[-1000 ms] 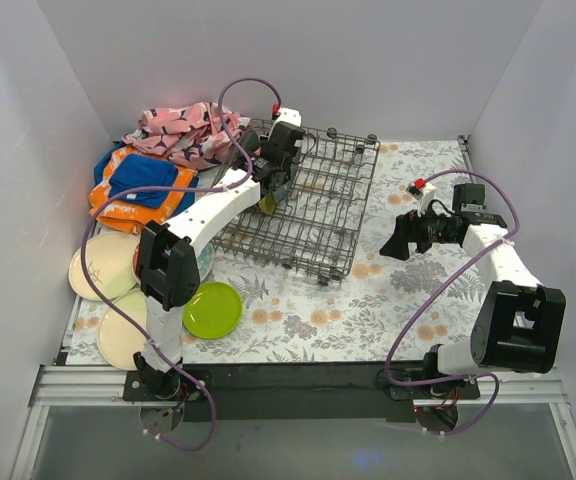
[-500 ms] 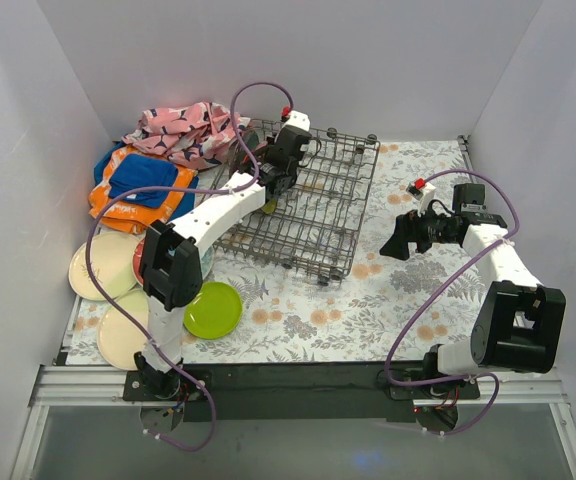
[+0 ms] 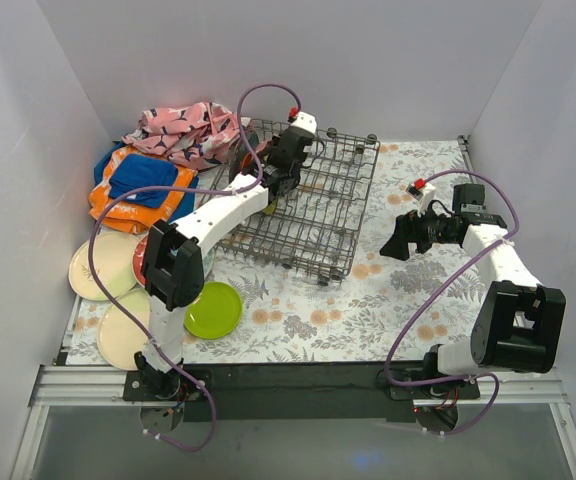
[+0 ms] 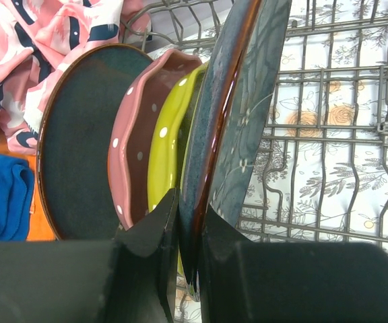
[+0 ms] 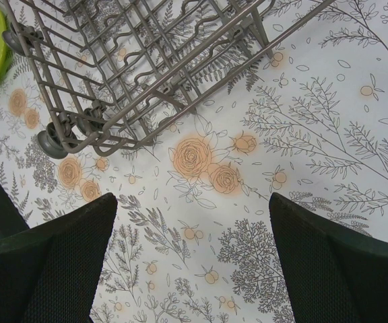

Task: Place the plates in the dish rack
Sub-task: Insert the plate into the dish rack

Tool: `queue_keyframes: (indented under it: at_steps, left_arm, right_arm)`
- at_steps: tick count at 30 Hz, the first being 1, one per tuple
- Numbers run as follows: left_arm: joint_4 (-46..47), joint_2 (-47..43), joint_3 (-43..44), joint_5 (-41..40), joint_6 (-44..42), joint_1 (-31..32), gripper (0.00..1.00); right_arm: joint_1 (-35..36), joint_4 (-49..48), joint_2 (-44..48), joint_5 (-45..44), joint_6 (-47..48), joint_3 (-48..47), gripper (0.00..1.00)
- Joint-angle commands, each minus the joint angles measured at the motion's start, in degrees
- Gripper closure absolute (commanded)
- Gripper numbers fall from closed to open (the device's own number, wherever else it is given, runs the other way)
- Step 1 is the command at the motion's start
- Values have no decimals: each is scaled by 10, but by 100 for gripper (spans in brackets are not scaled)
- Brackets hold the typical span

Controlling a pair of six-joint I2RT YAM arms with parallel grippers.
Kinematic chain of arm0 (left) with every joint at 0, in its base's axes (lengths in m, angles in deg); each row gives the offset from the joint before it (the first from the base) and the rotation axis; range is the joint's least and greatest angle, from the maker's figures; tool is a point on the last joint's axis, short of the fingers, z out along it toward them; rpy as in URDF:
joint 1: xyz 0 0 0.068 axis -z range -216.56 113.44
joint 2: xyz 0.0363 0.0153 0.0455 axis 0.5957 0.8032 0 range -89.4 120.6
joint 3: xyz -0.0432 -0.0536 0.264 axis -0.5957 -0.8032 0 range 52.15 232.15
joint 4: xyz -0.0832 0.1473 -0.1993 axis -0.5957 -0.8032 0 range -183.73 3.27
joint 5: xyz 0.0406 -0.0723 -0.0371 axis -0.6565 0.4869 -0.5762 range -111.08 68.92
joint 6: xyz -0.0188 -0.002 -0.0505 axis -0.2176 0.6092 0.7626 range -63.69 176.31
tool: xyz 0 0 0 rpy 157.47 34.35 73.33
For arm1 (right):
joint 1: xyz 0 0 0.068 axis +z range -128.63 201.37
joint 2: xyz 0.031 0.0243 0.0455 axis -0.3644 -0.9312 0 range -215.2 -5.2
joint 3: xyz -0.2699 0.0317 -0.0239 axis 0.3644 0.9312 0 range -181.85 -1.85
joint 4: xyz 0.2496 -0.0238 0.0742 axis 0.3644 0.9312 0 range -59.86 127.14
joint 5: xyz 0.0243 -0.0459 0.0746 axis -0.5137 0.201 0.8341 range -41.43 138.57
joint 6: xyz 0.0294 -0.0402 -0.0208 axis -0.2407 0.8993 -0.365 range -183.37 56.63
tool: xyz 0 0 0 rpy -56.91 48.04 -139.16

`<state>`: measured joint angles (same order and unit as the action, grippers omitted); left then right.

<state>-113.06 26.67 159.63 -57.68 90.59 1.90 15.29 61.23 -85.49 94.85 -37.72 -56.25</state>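
Left gripper (image 4: 188,210), clamped on the rim of the blue-grey plate (image 4: 248,114), holds it on edge mid-frame, apparently for slotting between dish rack (image 4: 329,128) tines.

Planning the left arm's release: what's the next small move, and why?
Probably keep the left end effector closed and move it further right, away from the lime plate, before letting go. It is shut on the rim of the blue-grey plate, which stands upright in the dish rack beside the lime plate. Whether its lower edge is seated is hidden.
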Motion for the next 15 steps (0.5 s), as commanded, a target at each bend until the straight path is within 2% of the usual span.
queue_keyframes:
  at_steps: [1, 15]
  left_arm:
    - [84, -35, 22, -29, -11, 12, 100]
    - [90, -6, 29, -78, -18, 23, 100]
  right_arm:
    - [-2, -15, 0, -1, -2, 7, 1]
    - [-2, -16, 5, -3, -2, 12, 2]
